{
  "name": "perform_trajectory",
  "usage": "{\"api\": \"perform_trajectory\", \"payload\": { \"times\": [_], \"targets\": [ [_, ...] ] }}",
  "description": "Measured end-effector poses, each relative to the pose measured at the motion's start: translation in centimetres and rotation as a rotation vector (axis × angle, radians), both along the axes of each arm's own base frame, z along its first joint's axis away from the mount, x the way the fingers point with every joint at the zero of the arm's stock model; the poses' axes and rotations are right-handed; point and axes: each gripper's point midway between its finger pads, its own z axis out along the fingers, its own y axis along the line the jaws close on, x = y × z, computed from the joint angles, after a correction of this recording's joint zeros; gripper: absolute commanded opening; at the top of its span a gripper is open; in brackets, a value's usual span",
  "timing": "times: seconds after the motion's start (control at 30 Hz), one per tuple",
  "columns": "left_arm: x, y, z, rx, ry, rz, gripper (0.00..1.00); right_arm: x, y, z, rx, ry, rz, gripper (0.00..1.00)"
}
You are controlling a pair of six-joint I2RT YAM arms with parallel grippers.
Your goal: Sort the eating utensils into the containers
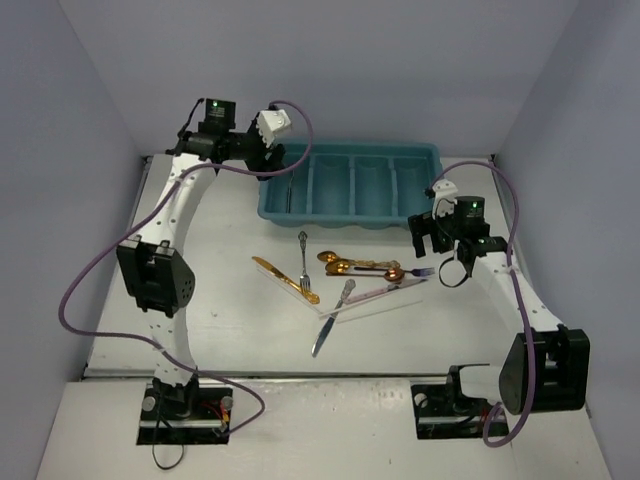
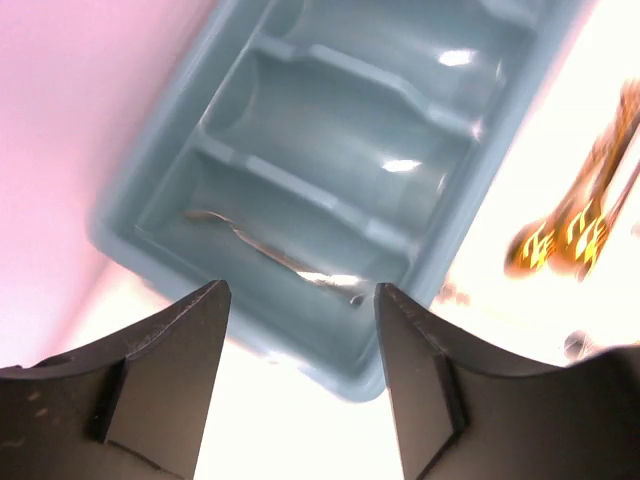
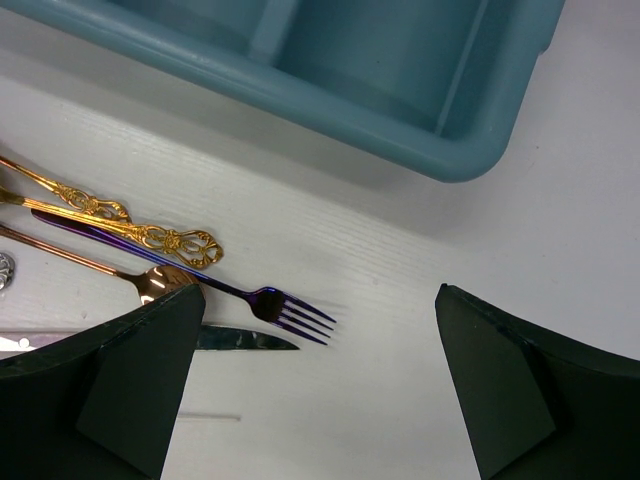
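Step in hand, as I judge it: a drop-off just made. One silver utensil (image 2: 270, 255) lies in the leftmost compartment of the tray (image 2: 130, 235), below my left gripper (image 2: 300, 300), jaws apart and empty, arm stretched far. My right gripper (image 3: 318, 295), jaws also apart, hangs low over the purple fork (image 3: 285, 308) on the worktop (image 3: 400, 350), near the tray's right corner. Next: move the left gripper away and close it on another utensil.

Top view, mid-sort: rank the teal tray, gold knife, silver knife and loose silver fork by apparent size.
1. teal tray, by far the largest.
2. gold knife and silver knife: about equal in length, so unranked.
3. silver fork, the shortest.
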Motion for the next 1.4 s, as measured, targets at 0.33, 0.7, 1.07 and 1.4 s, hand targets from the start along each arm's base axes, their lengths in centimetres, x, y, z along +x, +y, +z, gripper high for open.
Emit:
{"api": "perform_trajectory", "payload": {
  "times": [0.33,0.7,1.07,1.4],
  "targets": [
    [-13.4,-0.3,-10.2,0.615,-0.299,-0.799,0.51,0.0,-0.5,0.0,0.009,0.002,-0.014,1.00],
    [-17.8,-1.1,-18.3,0.789,-0.259,-1.200,0.49,0.0,-1.0,0.0,0.024,0.003,-0.036,1.00],
    [-16.8,-3.2,-23.6,0.874,-0.198,-1.327,0.45,0.0,-2.9,-0.1,0.055,0.007,-0.092,1.00],
    [-14.7,-3.6,-24.5,0.946,-0.206,-1.325,0.44,-0.1,-3.3,-0.4,0.081,0.007,-0.095,1.00]
  ]
}}
